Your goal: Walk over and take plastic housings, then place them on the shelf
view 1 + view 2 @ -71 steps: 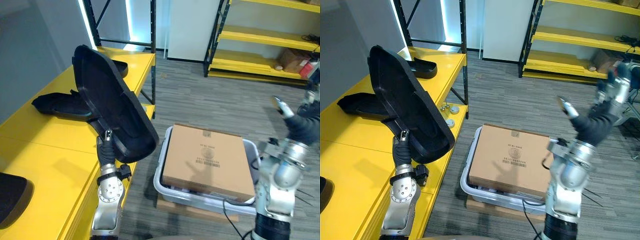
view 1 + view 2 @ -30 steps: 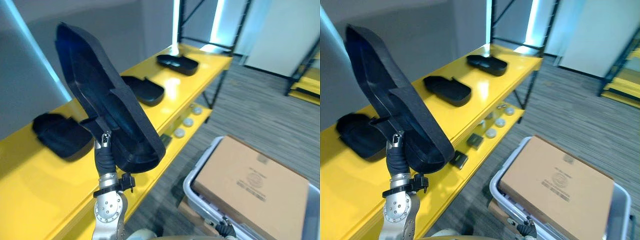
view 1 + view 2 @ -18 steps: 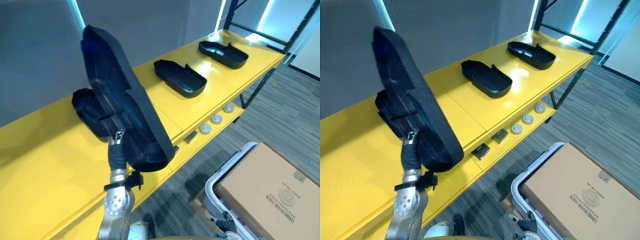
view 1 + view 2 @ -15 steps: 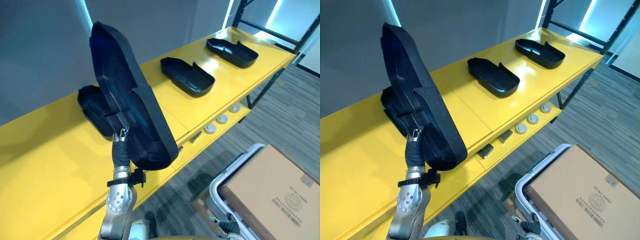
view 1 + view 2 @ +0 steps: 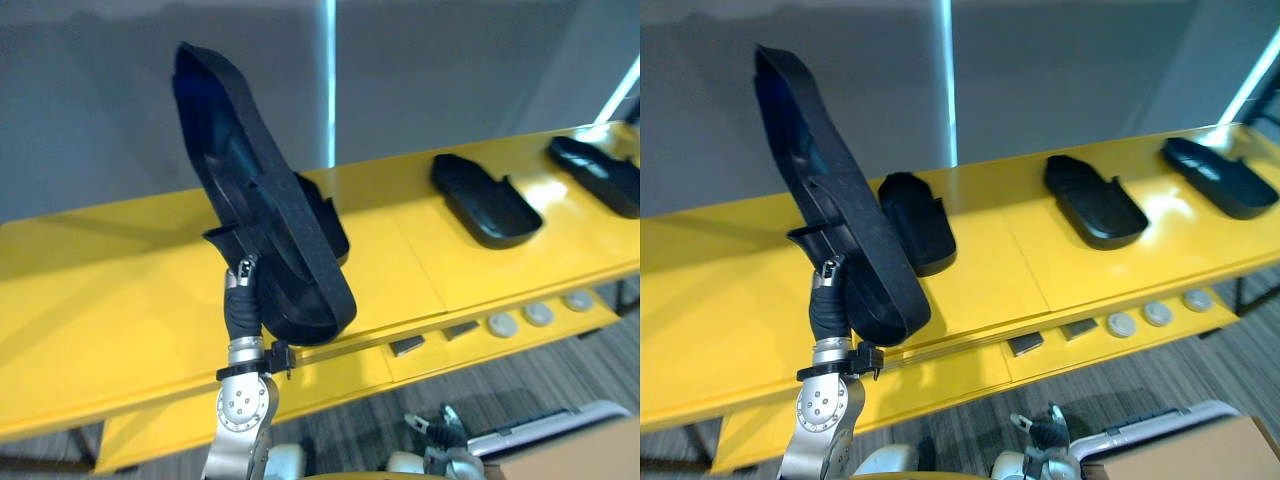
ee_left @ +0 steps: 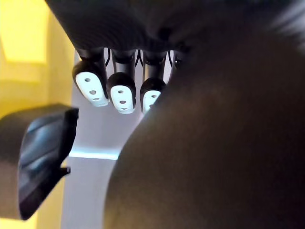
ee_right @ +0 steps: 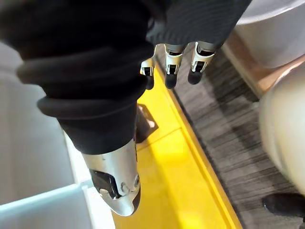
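- Plastic housing (image 5: 265, 230), a large black shell, stands tilted up above the yellow shelf (image 5: 120, 290), its lower end in the left hand (image 5: 241, 300), which is curled round its rim.
- It looks light, stiff and smooth, so I would grip the rim firmly.
- Right hand (image 7: 178, 59) hangs at 5 o'clock from it, fingers relaxed, empty.

A grey wall (image 5: 460, 70) is standing behind a long yellow shelf (image 5: 110, 290), and a thin upright strip of light (image 5: 330, 90) is glowing on that wall. Grey striped carpet (image 5: 530, 385) is showing below the shelf's front edge.
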